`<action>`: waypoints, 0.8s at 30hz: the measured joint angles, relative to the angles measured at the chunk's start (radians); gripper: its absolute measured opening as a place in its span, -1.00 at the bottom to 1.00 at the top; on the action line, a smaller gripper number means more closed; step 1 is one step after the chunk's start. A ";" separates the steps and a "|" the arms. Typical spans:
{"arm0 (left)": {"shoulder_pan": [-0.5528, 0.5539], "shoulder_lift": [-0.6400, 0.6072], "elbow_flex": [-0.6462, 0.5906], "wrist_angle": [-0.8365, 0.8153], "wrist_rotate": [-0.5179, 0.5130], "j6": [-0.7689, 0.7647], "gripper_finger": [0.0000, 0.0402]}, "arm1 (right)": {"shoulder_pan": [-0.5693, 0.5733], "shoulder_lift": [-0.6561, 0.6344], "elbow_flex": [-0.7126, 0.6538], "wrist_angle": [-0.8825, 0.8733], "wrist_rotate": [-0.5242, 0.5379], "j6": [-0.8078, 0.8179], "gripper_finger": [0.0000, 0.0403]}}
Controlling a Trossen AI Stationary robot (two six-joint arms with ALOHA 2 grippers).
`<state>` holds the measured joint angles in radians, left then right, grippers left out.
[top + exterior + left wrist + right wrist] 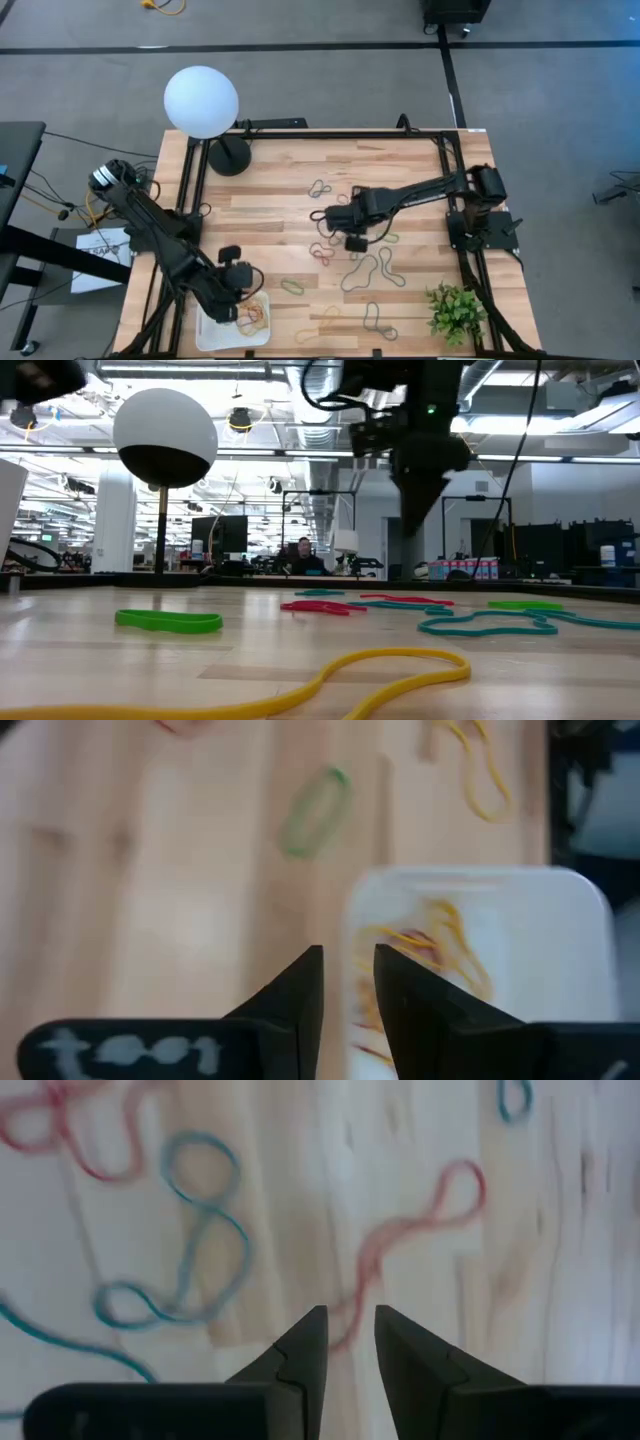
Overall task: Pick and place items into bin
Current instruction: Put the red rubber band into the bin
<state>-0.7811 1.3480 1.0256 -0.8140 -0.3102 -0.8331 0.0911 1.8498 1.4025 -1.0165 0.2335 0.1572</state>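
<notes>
The bin, a shallow white tray, sits at the table's near left corner with several rubber bands in it. My left gripper hovers over the bin's rim, open by a narrow gap, nothing between its fingers. My right gripper hangs open over the table's middle, above a loose red band lying flat on the wood. Teal bands lie beside it. More loose bands, green, red and grey, are scattered over the table.
A white globe lamp stands at the far left corner and a green plant at the near right. A green band and a yellow band lie near the low camera. A person sits far off in the room.
</notes>
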 joint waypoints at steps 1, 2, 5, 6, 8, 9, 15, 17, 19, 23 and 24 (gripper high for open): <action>0.006 -0.018 0.000 -0.014 -0.033 0.015 -0.60 | -0.013 -0.008 -0.018 0.003 -0.001 -0.002 -0.59; 0.013 -0.035 0.000 -0.018 -0.062 0.029 -0.60 | -0.030 -0.010 -0.038 0.020 -0.007 -0.005 -0.59; 0.036 -0.073 0.000 -0.015 -0.126 0.070 -0.60 | -0.091 -0.011 -0.096 0.041 -0.064 -0.005 -0.59; 0.042 -0.081 0.000 -0.014 -0.141 0.079 -0.60 | -0.110 -0.006 -0.114 0.053 -0.081 -0.005 -0.59; 0.054 -0.095 0.000 -0.014 -0.155 0.091 -0.60 | -0.143 0.007 -0.141 0.093 -0.122 -0.005 -0.59; 0.061 -0.099 0.000 -0.014 -0.159 0.097 -0.60 | -0.157 0.007 -0.155 0.100 -0.143 -0.008 -0.59; 0.093 -0.099 0.000 -0.036 -0.159 0.133 -0.60 | -0.195 0.004 -0.198 0.214 -0.262 -0.038 -0.59; 0.103 -0.099 0.000 -0.040 -0.155 0.134 -0.60 | -0.200 0.004 -0.196 0.219 -0.263 -0.029 -0.59; 0.112 -0.099 0.000 -0.042 -0.151 0.135 -0.60 | -0.200 0.004 -0.197 0.224 -0.263 -0.029 -0.59; 0.122 -0.099 0.000 -0.045 -0.147 0.135 -0.60 | -0.196 0.004 -0.197 0.241 -0.261 -0.009 -0.59; 0.123 -0.099 0.000 -0.044 -0.147 0.135 -0.60 | -0.194 0.004 -0.197 0.241 -0.258 0.003 -0.59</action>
<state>-0.6578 1.2491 1.0252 -0.8585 -0.4569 -0.6982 -0.1032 1.8538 1.2057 -0.7751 -0.0248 0.1605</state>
